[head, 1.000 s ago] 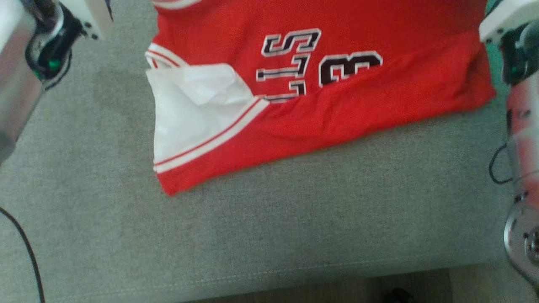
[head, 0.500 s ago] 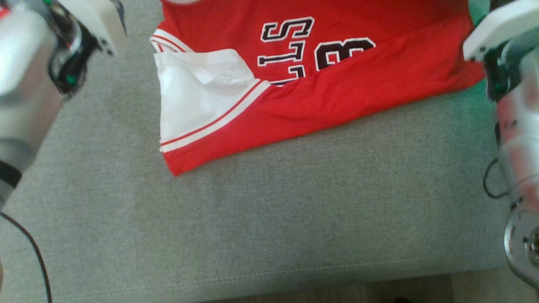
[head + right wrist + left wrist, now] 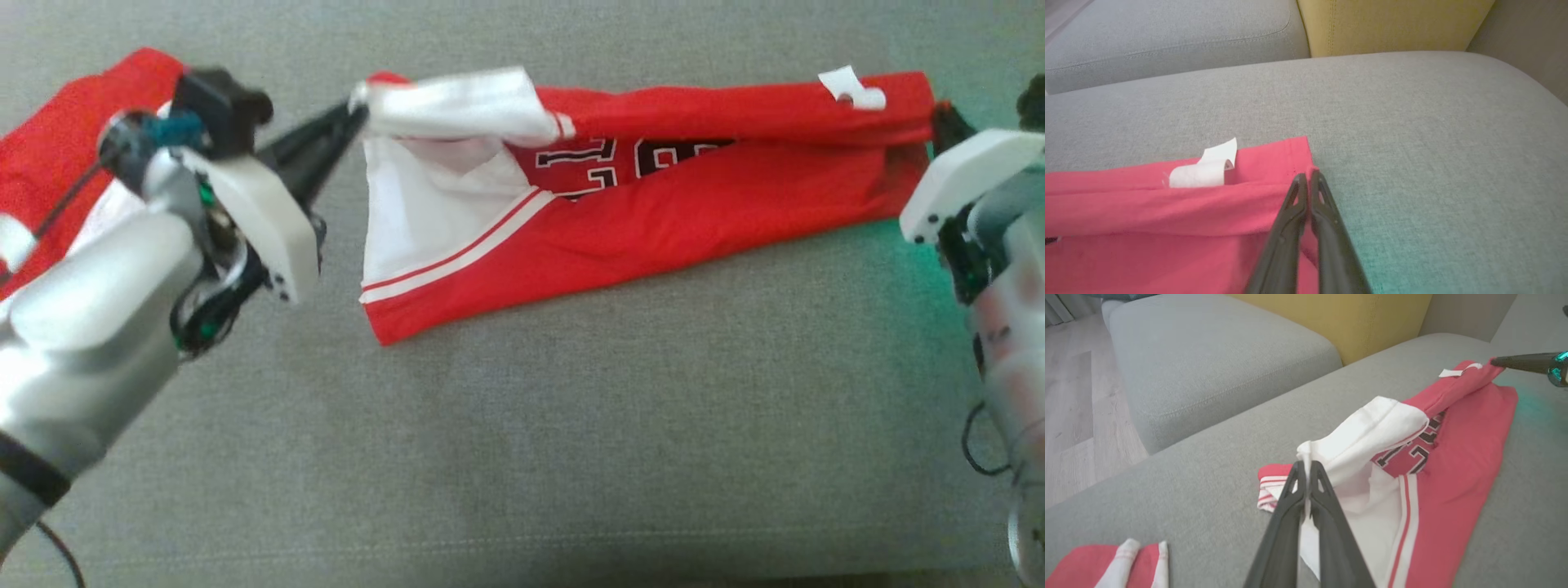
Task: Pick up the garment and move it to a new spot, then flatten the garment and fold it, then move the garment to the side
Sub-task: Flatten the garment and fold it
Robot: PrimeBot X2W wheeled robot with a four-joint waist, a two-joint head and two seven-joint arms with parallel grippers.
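Observation:
The garment (image 3: 669,204) is a red jersey with white side panels and black lettering, lying across the grey sofa seat (image 3: 571,425). Its far edge is lifted and drawn toward me, folding over the lettering. My left gripper (image 3: 357,110) is shut on the white corner of that edge (image 3: 1310,451). My right gripper (image 3: 940,118) is shut on the red corner at the other end (image 3: 1308,171). A white label (image 3: 1208,169) curls up near the right corner. In the left wrist view the right gripper's dark fingers (image 3: 1519,362) pinch the far red corner.
Another red and white garment (image 3: 73,122) lies on the seat at the left, behind my left arm. A yellow cushion (image 3: 1355,318) and a second grey seat (image 3: 1208,355) stand beyond. Wood floor (image 3: 1069,396) runs past the sofa edge.
The camera has tilted up. Both grippers have drawn the garment's far edge toward me, so the lettering is now half covered by the fold.

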